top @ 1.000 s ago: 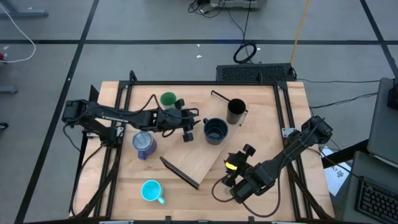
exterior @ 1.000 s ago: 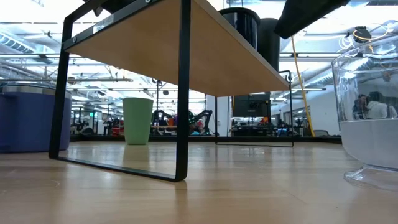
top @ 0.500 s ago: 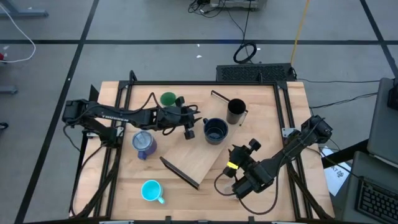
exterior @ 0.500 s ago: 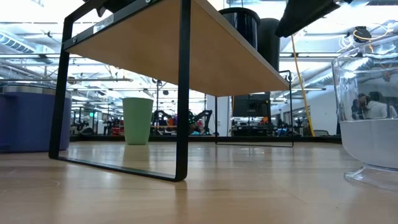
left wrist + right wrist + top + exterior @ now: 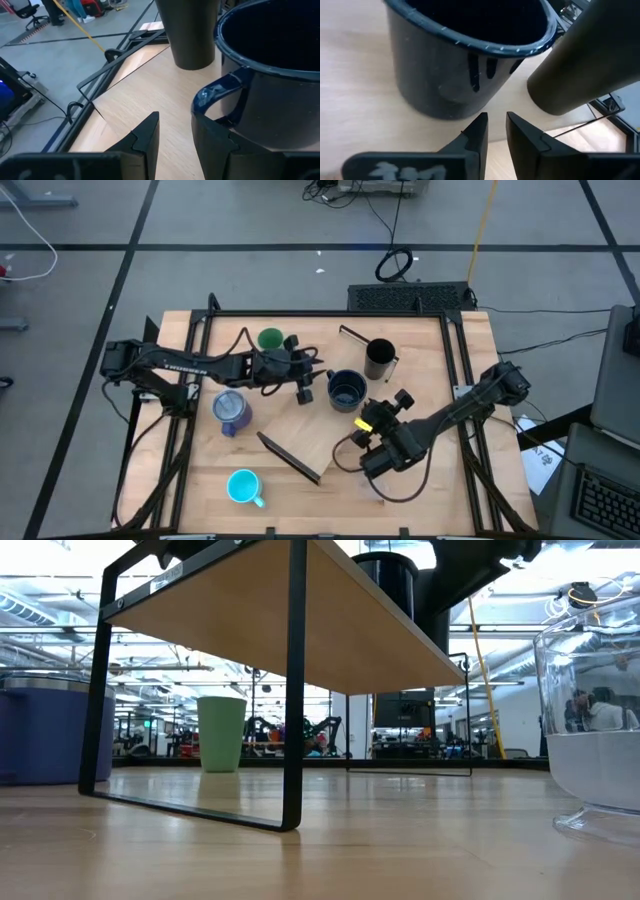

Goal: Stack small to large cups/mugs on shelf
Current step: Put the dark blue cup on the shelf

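Note:
The shelf lies slantwise on the table with the wide black mug and the tall black cup standing on it. My left gripper is slightly open, level beside the mug's handle. My right gripper hovers at the mug's near right side, its fingers nearly together and holding nothing. On the tabletop stand the green tumbler, the blue-purple mug and the cyan mug. The tiny clear cup stands close to the low camera. My left gripper has one finger right beside the lower end of the mug's handle, coming level from the table's left side. I cannot tell whether it touches. The mug stands upright on the shelf board.
Dark frame rails run along the table's sides. A cable loop hangs from my right arm above the shelf's near right edge. Bare tabletop shows at the near right and far middle.
My right gripper has moved from the table's near right toward the far edge, up to the wide black mug on the shelf. The cups have stayed where they were.

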Tool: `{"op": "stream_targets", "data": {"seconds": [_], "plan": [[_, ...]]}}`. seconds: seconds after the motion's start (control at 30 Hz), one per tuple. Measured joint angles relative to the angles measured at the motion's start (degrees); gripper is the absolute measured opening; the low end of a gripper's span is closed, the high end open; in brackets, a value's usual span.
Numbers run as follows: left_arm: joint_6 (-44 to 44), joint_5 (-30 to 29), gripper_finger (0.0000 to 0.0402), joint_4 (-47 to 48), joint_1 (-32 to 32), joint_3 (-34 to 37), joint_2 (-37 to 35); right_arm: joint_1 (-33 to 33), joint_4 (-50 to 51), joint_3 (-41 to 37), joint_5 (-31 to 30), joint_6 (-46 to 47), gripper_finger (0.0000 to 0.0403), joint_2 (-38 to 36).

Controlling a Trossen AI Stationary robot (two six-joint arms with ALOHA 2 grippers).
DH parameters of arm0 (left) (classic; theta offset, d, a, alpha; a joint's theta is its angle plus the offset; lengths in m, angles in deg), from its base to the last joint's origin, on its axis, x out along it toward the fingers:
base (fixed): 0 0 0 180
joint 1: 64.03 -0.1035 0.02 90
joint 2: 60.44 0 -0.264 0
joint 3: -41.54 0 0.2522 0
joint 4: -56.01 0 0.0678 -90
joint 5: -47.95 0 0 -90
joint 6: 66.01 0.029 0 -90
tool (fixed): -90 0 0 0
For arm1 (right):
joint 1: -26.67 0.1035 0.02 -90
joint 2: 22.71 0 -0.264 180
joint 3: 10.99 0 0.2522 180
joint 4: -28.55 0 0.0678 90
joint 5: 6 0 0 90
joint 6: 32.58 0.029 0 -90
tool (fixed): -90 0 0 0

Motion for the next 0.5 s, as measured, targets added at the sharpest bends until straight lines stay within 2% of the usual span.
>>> {"op": "stream_targets", "data": {"seconds": [0.27,0.5], "plan": [[0.1,1.6,0.0117,-0.1,-0.4,0.0,0.0,-0.9,-0.3,0.0,0.0,-0.6,0.0056,0.0],[1.3,1.5,0.0117,-4.0,-0.4,0.0,3.2,-0.9,-2.6,0.0,0.1,-3.5,0.0056,0.0]]}}
